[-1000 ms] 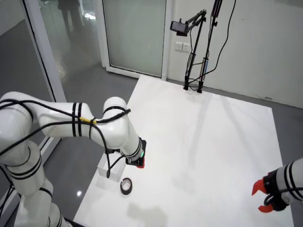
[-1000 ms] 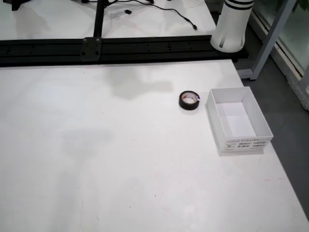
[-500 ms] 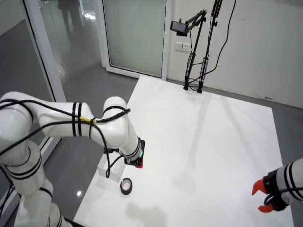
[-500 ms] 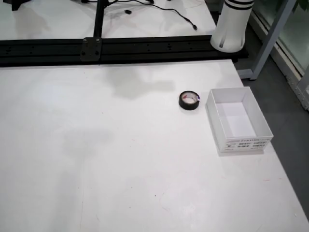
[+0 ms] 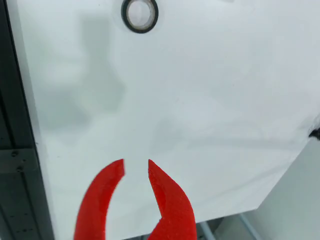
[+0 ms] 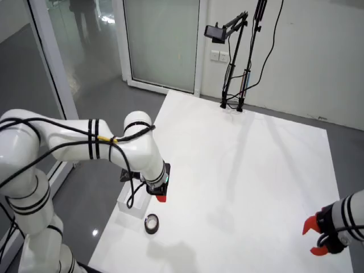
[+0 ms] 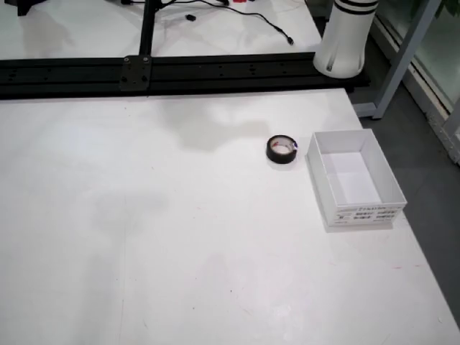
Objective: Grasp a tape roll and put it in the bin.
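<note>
While the arm hangs over the table: nothing is held
Gripper (image 5: 135, 167): lower centre of the view that rides on the gripper; two red fingers (image 5: 100, 200) with a narrow gap between the tips, nothing between them; in the wide room view it shows as a red tip (image 6: 160, 197) at the lower left, above the table
Tape roll (image 5: 140, 15): black, lying flat at the top edge of the gripper's view, well apart from the fingers; in the table view it sits right of centre (image 7: 282, 149), just beside the bin; in the room view it lies near the lower left edge of the table (image 6: 151, 223)
Bin (image 7: 322, 176): white open box at the right of the table view, its inside bare; printed label on its near wall
Table (image 7: 180, 237): white; black rail (image 7: 180, 72) along its far side in the table view
Second arm: red gripper (image 6: 315, 238) at the lower right of the room view, over the table corner
</note>
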Controlling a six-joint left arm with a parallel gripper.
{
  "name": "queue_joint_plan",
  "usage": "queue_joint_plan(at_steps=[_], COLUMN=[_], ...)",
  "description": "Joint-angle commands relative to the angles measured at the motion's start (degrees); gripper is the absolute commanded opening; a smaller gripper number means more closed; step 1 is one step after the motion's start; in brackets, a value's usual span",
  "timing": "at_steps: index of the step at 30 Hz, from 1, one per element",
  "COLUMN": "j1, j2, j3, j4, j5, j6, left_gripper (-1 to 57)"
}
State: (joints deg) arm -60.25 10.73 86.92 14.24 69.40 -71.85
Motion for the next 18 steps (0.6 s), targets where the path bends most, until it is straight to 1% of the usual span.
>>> queue_joint_plan(at_steps=[1, 4, 7, 15, 18], j1=[5.23, 5.67, 6.2, 8.4, 8.93], j2=[4.65, 6.49, 8.25, 13.17, 14.75], j3=[0.09, 0.09, 0.09, 0.09, 0.09], j4=[-1.06, -1.06, -0.79, -0.09, 1.32], j5=[1.88, 1.88, 1.88, 1.71, 1.62], j6=[-5.76, -6.9, -7.16, -7.51, -8.31], left_gripper=[14.6, 15.3, 18.1, 18.0, 17.8])
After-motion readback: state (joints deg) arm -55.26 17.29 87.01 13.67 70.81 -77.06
